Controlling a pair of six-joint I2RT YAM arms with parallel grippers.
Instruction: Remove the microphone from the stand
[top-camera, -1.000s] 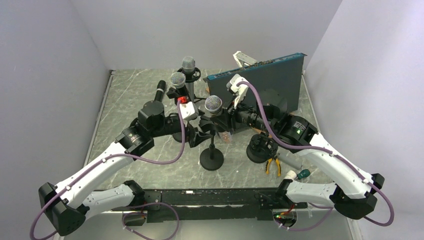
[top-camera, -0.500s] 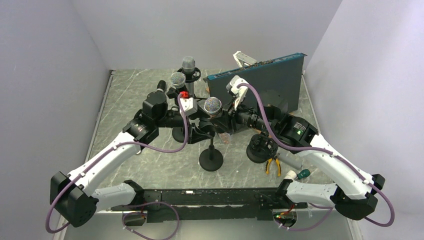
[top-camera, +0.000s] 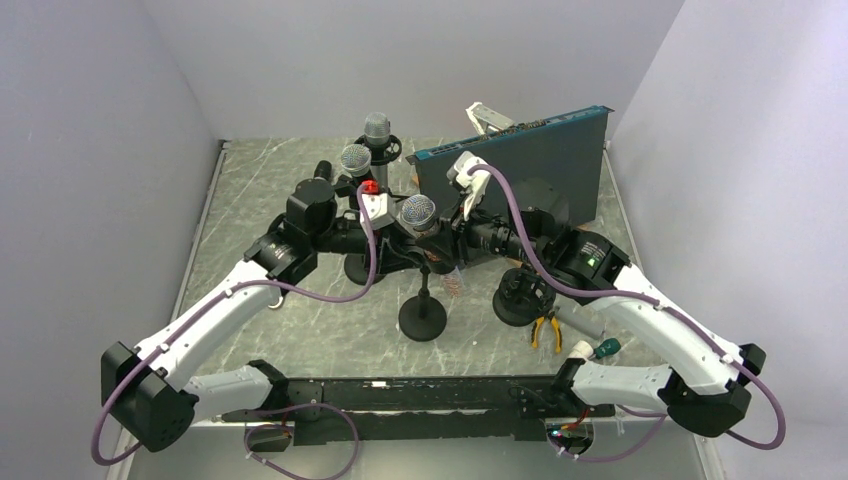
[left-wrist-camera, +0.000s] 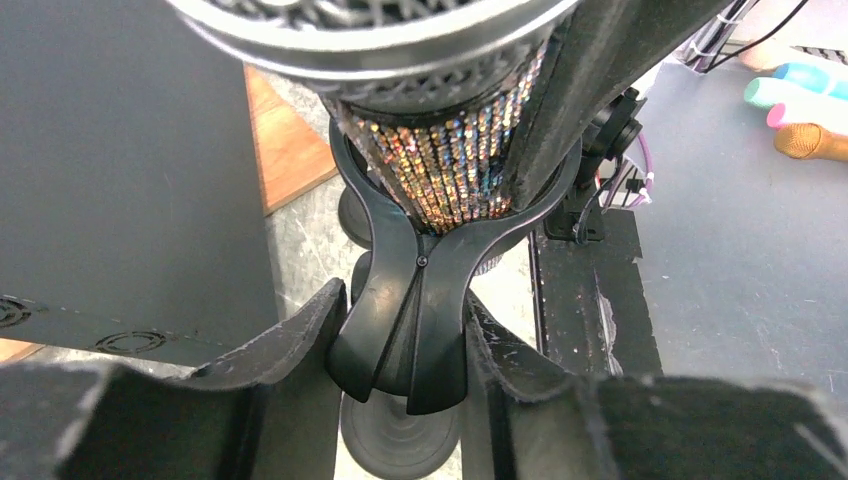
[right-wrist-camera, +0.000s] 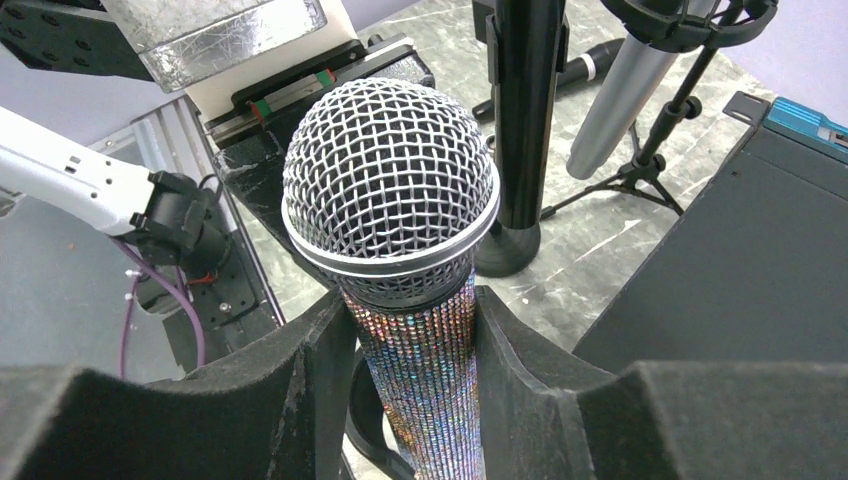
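Seen from above: reaching in from both sides over the grey marbled surface (top-camera: 240, 190), with elbows raised and forearms close to level, to meet at the microphone (top-camera: 418, 212) seated upright on its stand (top-camera: 423, 318). From the left, bent sharply at the elbow and running rightward to the left gripper (top-camera: 408, 258), low beside the pole under the mesh head. From the right, stretched leftward to the right gripper (top-camera: 435, 240), just beside the head. Too crowded up there to read either grasp. Through the left wrist camera: left gripper (left-wrist-camera: 405, 350) clenched on the tail of the stand's black clip (left-wrist-camera: 405, 300), with fingers (left-wrist-camera: 290, 350) pressed against both sides. Also shown here: the clip's forked mouth wrapped around the glittering body of the microphone (left-wrist-camera: 450, 160), and the round foot (left-wrist-camera: 400, 445) of the stand below. Through the right wrist camera: right gripper (right-wrist-camera: 420, 390) clamped on the sequined body of the microphone (right-wrist-camera: 390, 190) just under the mesh head, with pads (right-wrist-camera: 315, 370) touching it left and right. Plain only from the top: two more microphones (top-camera: 355, 160) on stands behind, a dark blue panel (top-camera: 540, 160) at the back right, and yellow-handled pliers (top-camera: 545, 328) near the right arm.
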